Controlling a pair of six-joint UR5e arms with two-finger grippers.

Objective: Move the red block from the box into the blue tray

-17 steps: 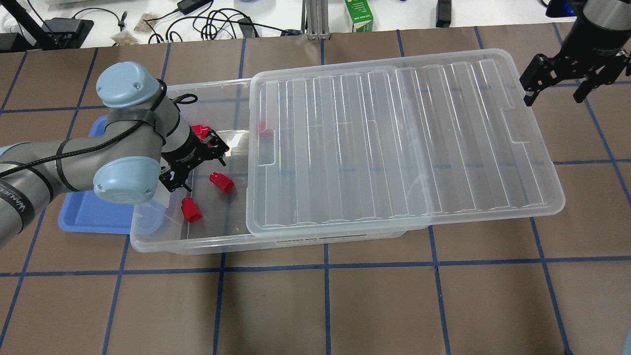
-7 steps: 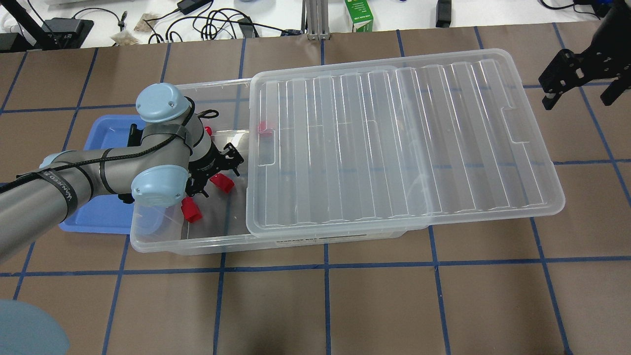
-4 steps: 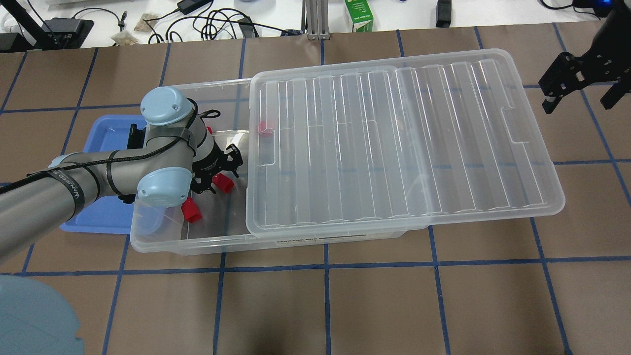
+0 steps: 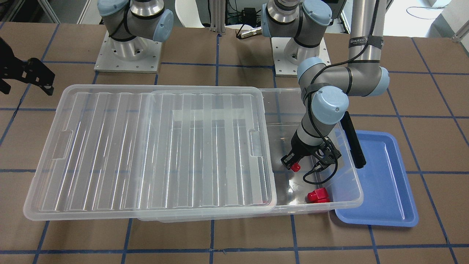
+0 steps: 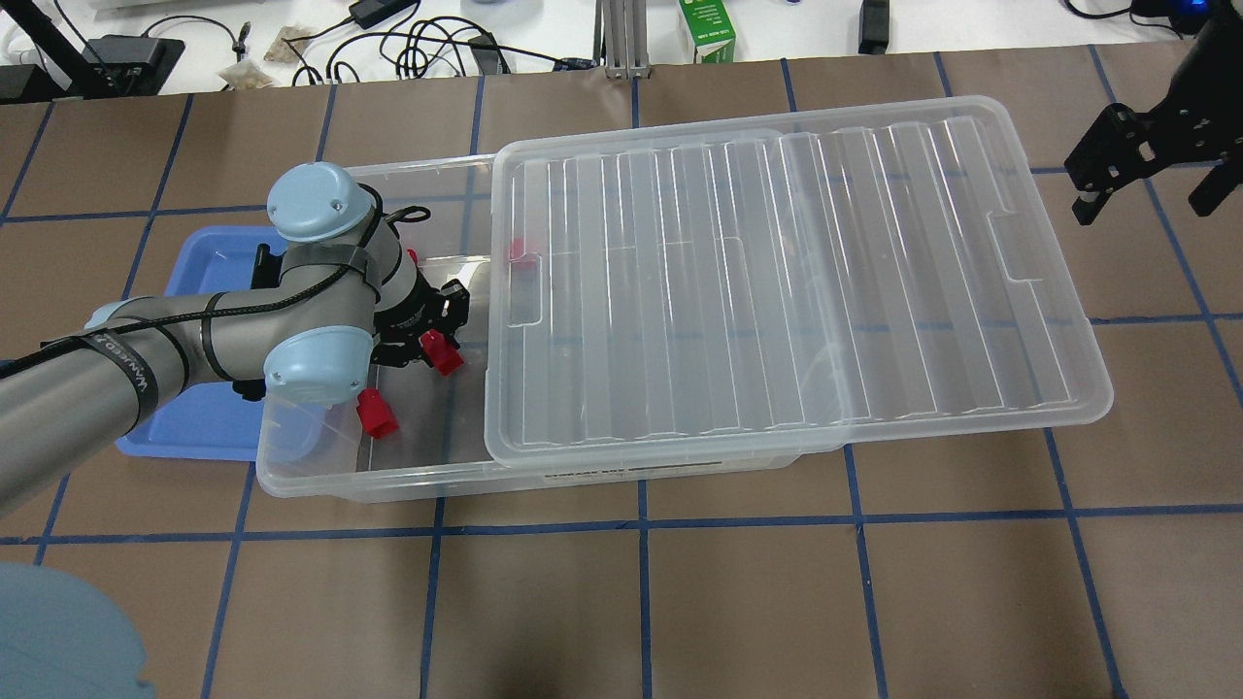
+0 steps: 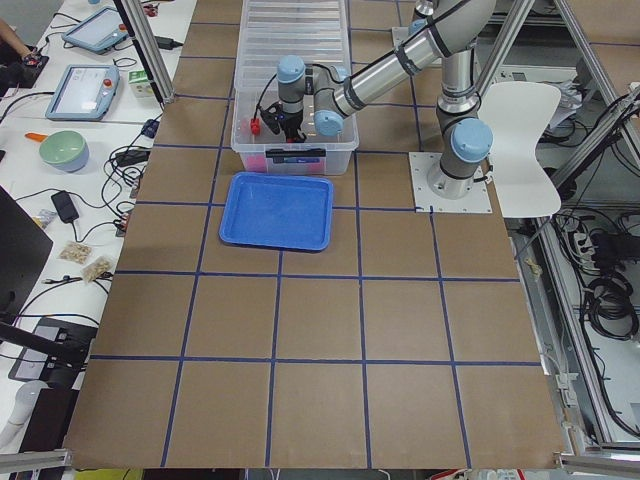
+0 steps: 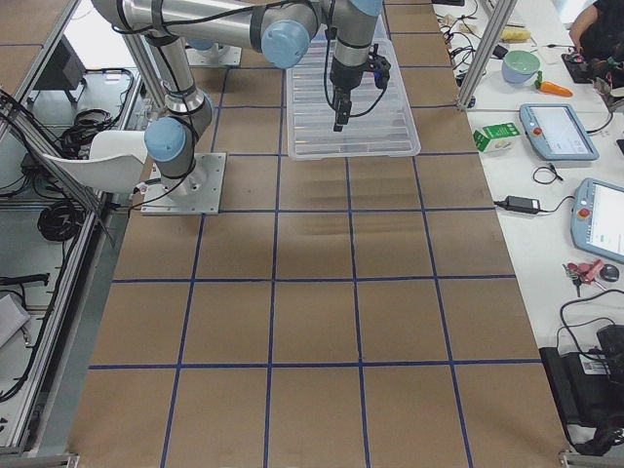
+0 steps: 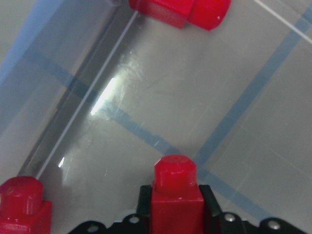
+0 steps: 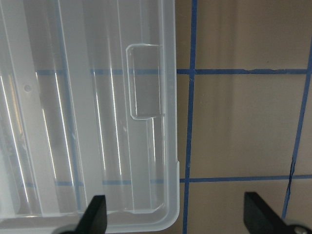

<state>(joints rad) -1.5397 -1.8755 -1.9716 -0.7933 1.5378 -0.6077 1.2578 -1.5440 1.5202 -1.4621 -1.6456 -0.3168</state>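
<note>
Left gripper (image 8: 176, 204) (image 5: 434, 337): we record it pinching a small bright red plastic block (image 8: 176, 187) (image 4: 295, 167) by the wide body. The narrow stub points toward the wrist camera's side. Gripper and block sit inside the uncovered end of the large clear plastic storage bin (image 5: 388, 482), low over its floor. We cannot tell whether the block touches that floor.

Same bin, wrist view: two more loose red blocks lie on the floor. One (image 8: 181, 9) is ahead of the gripper and one (image 8: 22, 207) is off to its side. Neither touches the pinched block. We also note a red shape (image 5: 522, 250) showing through the lid's edge.

Ribbed clear lid (image 5: 777, 282): it lies askew over most of the bin and overhangs toward the robot's right. A black latch bar (image 4: 353, 143) sits on the bin's end wall at the uncovered end.

Shallow rectangular blue plastic tray (image 5: 184, 427) (image 6: 280, 210): it lies on the brown table with blue tape grid (image 5: 738, 602), just beside that end wall and partly under the left arm in the overhead view.

Right gripper (image 9: 178, 218) (image 5: 1149, 199): its fingers are spread wide. It hangs over the lid's far end, well apart from the tray, with the lid's rim and bare table below it.
</note>
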